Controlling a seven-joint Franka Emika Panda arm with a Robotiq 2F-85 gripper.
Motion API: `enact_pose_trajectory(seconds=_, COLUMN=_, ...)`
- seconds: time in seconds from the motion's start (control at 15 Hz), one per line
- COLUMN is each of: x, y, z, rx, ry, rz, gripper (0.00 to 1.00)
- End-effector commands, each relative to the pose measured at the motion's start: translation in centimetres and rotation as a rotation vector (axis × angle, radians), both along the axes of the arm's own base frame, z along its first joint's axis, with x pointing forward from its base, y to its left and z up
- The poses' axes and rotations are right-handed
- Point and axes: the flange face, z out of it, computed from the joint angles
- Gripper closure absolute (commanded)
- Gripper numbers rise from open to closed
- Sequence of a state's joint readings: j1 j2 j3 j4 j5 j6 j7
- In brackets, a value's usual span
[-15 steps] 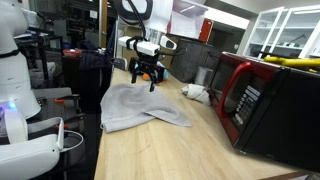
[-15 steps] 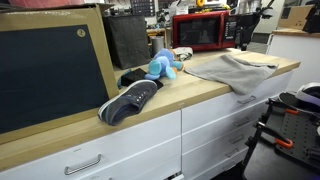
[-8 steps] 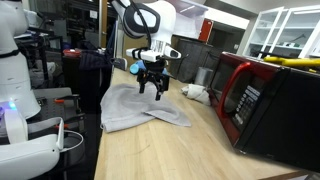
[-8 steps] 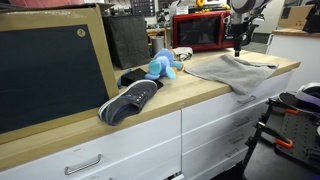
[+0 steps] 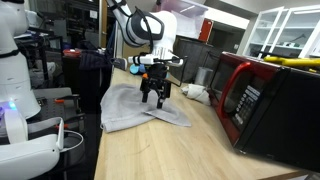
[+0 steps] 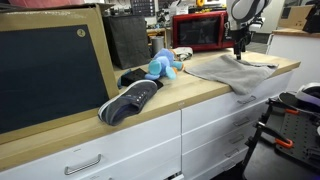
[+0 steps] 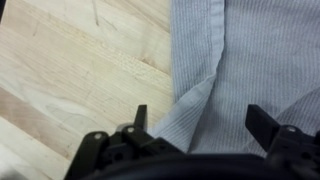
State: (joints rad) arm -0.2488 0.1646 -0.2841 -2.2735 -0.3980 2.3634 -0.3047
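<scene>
While jaws are hanging spread wide, nothing is being pinched.
Grey cloth (image 5: pixel 128 110) is lying rumpled on the wooden counter (image 5: pixel 150 150) near the red microwave (image 5: pixel 262 100); jaws are straddling its raised fold (image 7: pixel 195 100), probably since a ridge is offering more bite than flat fabric.

Exterior view, worktop end: stands off one end of the wooden worktop (image 5: pixel 150 150), a little above it, and faces down its length. Grey cloth (image 5: pixel 135 105) at mid-distance, red microwave (image 5: pixel 250 95) close at the right.
Exterior view, drawer side: sits above worktop height before the white drawers (image 6: pixel 140 140), faces obliquely along the front; cloth and microwave far off.
Wrist view: looks straight down, very near, with the gripper (image 7: pixel 197 112) at the bottom edge.
Shared: all three take in cloth and worktop; both exterior views also take in the microwave.
</scene>
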Motion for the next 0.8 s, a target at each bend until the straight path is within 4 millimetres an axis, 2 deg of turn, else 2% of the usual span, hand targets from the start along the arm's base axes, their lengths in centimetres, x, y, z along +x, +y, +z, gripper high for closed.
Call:
enact_pose_trajectory(seconds=0.0, x=0.1, y=-0.4, z=-1.4, rx=-0.010, ry=-0.015, rz=-0.075, gripper=0.00)
enact_pose_trajectory(seconds=0.2, x=-0.1, y=-0.8, z=-2.3, rx=-0.015, ry=-0.029, rz=-0.118, gripper=0.00)
enact_pose_trajectory(seconds=0.4, x=-0.2, y=-1.7, z=-2.3, rx=-0.033, ry=-0.036, rz=-0.148, gripper=0.00)
enact_pose_trajectory(seconds=0.73, x=-0.7, y=-4.5, z=-1.2, rx=-0.125, ry=-0.060, rz=-0.173, gripper=0.00)
